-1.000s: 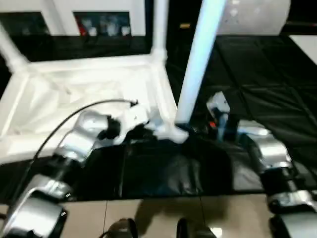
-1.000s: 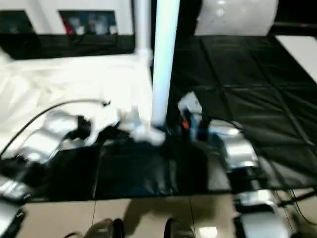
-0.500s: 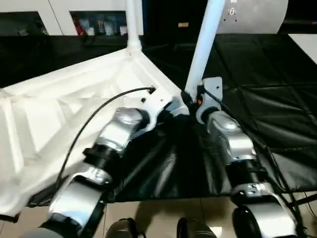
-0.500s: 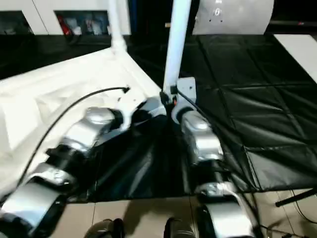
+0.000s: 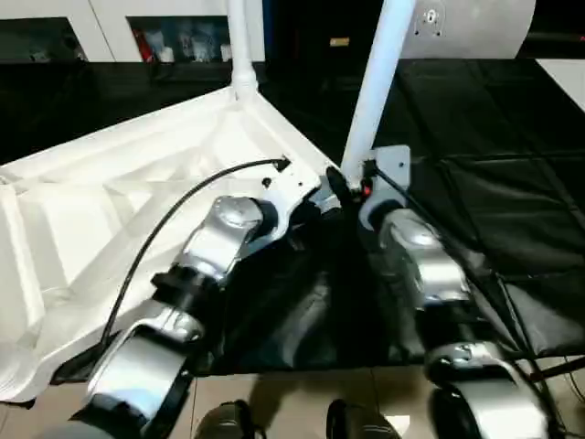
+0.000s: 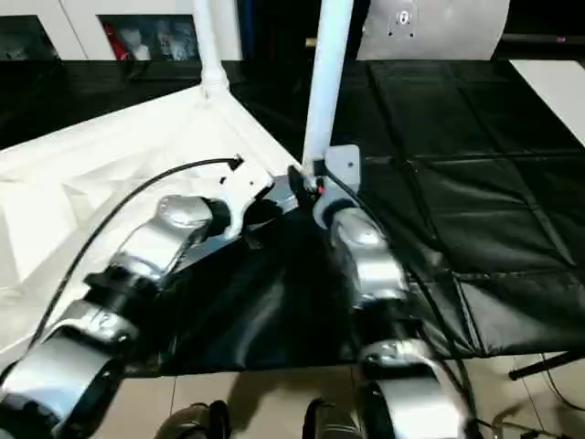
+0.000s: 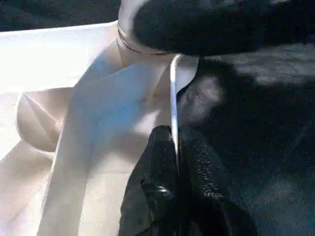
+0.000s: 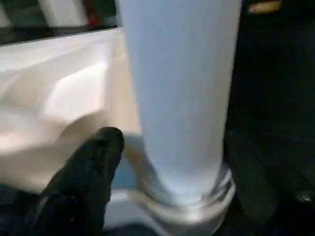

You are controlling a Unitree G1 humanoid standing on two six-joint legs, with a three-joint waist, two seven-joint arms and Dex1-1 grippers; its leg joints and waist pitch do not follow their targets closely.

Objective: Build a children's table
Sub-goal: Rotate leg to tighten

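Change since a second ago: both silver forearms have swung inward and now meet at the near corner of the upturned table top (image 5: pixel 110 201); a second ago they lay spread well apart.
Left gripper (image 7: pixel 174 162): fingers pressed together, pinching the thin white rim of the table top (image 7: pixel 173 108) just short of the corner socket.
Right gripper (image 8: pixel 162 196): one black finger (image 8: pixel 83 182) stands just beside the base of the near leg (image 8: pixel 179 98); the other side is dark, but the jaws are opening, not gripping the leg.
Near leg (image 5: pixel 375 87): upright in the corner socket straight ahead of both grippers, rising out of the head views.
Corner socket (image 8: pixel 184 206): round collar around the foot of the leg, between the two grippers.
Far leg (image 5: pixel 239 46): upright in the next corner, well beyond the left gripper.
Table top: ribbed underside up, lying on the black-covered work table (image 5: pixel 475 201), spreading away to the left gripper's outer side.
Cable (image 5: pixel 174 229): black, looping over the left forearm.
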